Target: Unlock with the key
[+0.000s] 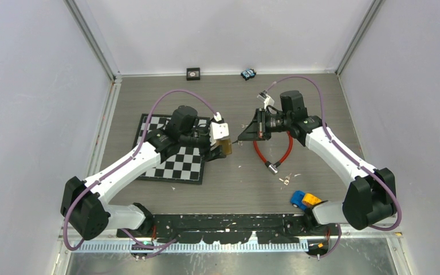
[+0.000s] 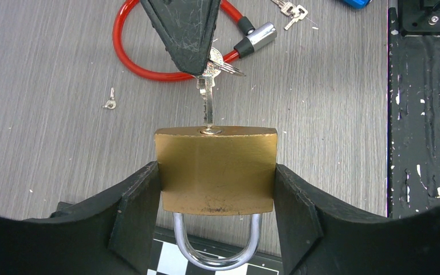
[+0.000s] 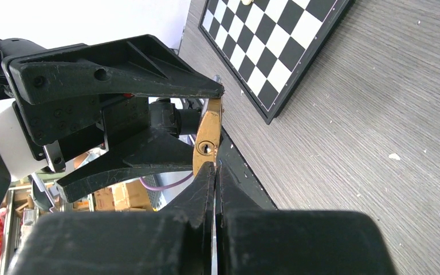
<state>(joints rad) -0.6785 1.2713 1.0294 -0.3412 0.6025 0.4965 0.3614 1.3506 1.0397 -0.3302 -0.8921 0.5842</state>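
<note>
My left gripper point(image 2: 216, 172) is shut on a brass padlock point(image 2: 215, 169), its pads clamping the two sides of the body. The steel shackle point(image 2: 216, 252) points back toward the wrist. From the top view the padlock point(image 1: 227, 148) hangs above the table, just right of the chessboard. My right gripper point(image 1: 242, 139) is shut on a silver key point(image 2: 207, 103), with its ring bunched at the fingertips. The key's tip is near, but not in, the keyhole point(image 3: 206, 148) on the padlock's end face. In the right wrist view, my right gripper point(image 3: 215, 169) lines up with the padlock point(image 3: 207, 129).
A red cable lock point(image 1: 275, 150) lies looped under the right arm. A chessboard point(image 1: 175, 163) lies beneath the left arm. Loose small keys point(image 1: 285, 181) and a blue-yellow toy point(image 1: 305, 200) sit near the right base. Two small objects point(image 1: 193, 73) point(image 1: 248, 74) rest by the back wall.
</note>
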